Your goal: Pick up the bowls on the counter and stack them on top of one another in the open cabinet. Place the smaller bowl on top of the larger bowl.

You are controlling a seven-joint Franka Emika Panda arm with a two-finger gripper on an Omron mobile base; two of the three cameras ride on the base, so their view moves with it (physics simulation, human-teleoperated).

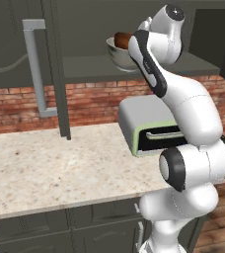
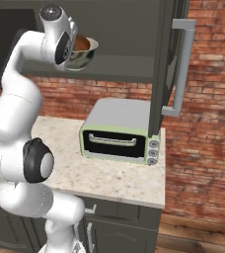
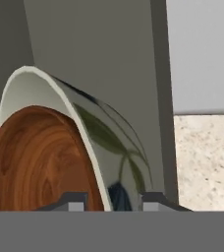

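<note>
While the gripper (image 3: 111, 199) reaches into the open cabinet (image 1: 134, 69), its fingertips (image 3: 73, 201) straddle the larger bowl (image 3: 104, 142) at its rim, apparently spread rather than clamped. Just beyond, the smaller bowl (image 3: 35, 162) already sits nested inside, both on the shelf above the counter (image 1: 50, 168).

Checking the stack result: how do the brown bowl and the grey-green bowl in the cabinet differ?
Colour: the brown bowl is wood-grained reddish brown; the grey-green bowl is pale, with green and dark blue patches.
Size: the brown bowl is smaller; the grey-green bowl is wider and deeper.
Position: the brown bowl sits inside the grey-green bowl, which rests on the cabinet shelf.
Shared: both are round.
</note>
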